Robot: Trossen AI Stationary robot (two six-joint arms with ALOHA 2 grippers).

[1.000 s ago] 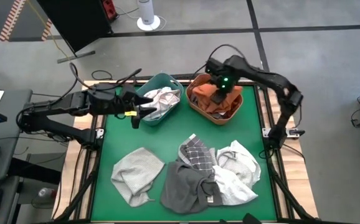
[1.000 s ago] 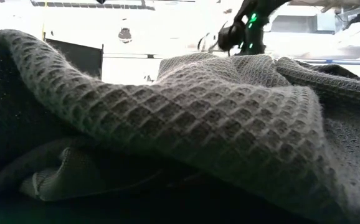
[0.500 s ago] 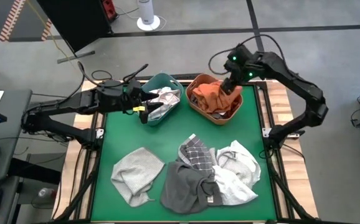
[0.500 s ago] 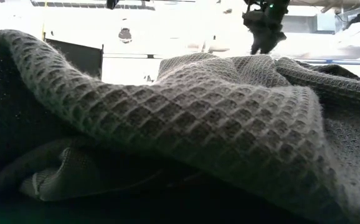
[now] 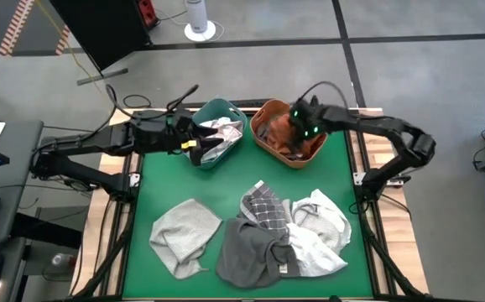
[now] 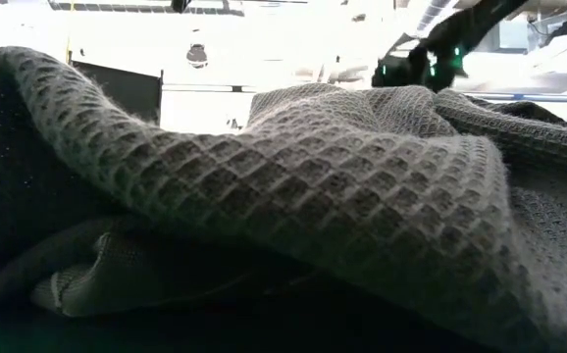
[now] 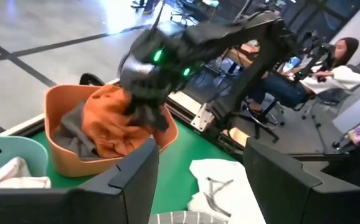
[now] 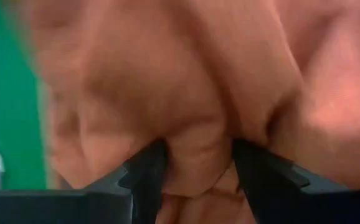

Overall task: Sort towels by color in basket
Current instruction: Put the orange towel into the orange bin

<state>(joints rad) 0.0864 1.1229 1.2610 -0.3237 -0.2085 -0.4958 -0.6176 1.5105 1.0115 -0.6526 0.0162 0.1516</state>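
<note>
My right gripper (image 5: 297,138) reaches down into the orange basket (image 5: 262,144), open, its fingers sunk into the rust-orange towel (image 7: 108,124). That towel lies on a dark grey towel (image 7: 74,129) in the same basket. Open and with nothing between its fingers, my left gripper (image 5: 195,144) hovers at the teal basket (image 5: 213,106), which holds white towels (image 5: 219,132). On the green mat lie a light grey towel (image 5: 185,236), a dark grey one (image 5: 247,247), a checked one (image 5: 265,205) and a white one (image 5: 320,231). My right gripper pushes both open fingers (image 8: 147,169) into the top of the rust-orange towel from above, slanting down. A bulging fold (image 8: 198,140) of the cloth fills the gap between them and touches both inner sides. The towel rests heaped in the orange basket.
The two baskets stand side by side at the mat's far edge. The loose towels cover the mat's near half, and bare green mat (image 5: 226,180) lies between them and the baskets. In the low view a dark grey waffle towel (image 6: 264,196) fills nearly everything. People sit beyond the table (image 7: 336,62).
My right gripper moved down into the rust-orange towel. My left gripper edged a little toward the teal basket and rolled slightly.
</note>
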